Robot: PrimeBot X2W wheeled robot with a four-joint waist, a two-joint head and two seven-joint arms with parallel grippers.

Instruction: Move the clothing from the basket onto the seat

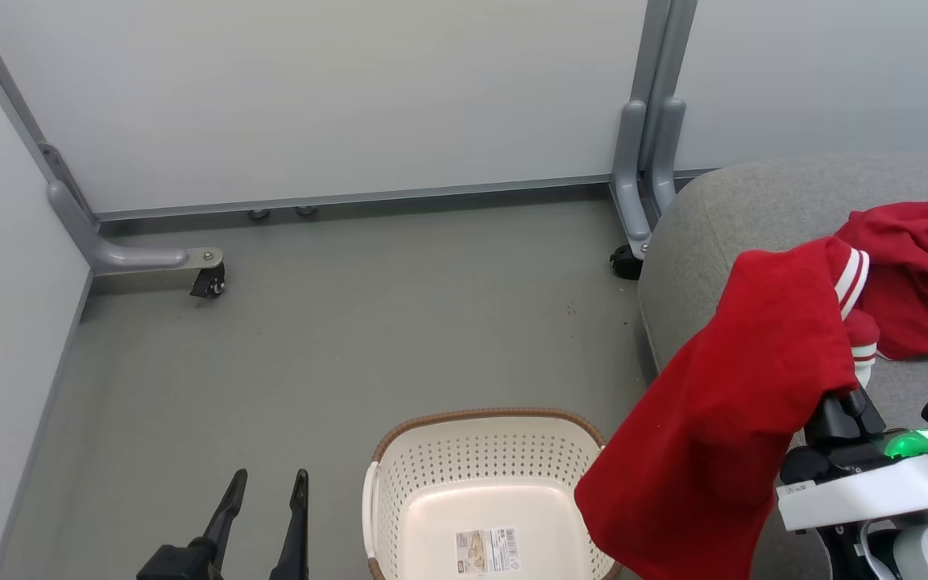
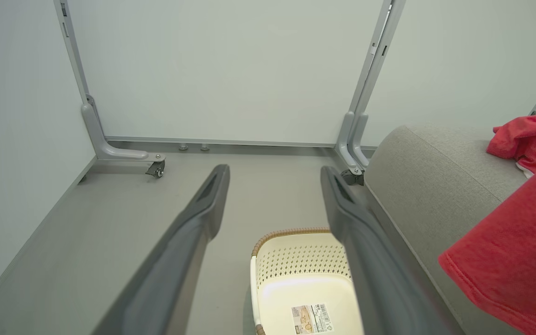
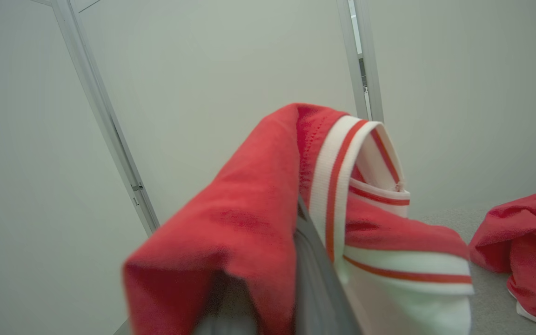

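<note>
"Two red pcs of clothing, where are they?"
"One garment (image 1: 722,403) hangs from my right gripper (image 3: 314,279), which is clamped on it. The cloth drapes down past the front edge of the seat (image 1: 738,209). The other garment (image 1: 923,274) lies crumpled on the seat."
"And the basket (image 1: 480,459)?"
"On the floor (image 1: 311,322) beside the seat, label (image 1: 486,550) on its bottom. In head view the hanging hem overlaps its right rim."
"Wrist cams add anything?"
"R wrist view shows a white cuff w/ red stripes up close, to the right of my fingers. L wrist view shows my left gripper (image 2: 275,172) w/ fingers wide apart, over the floor left of the basket."
</note>
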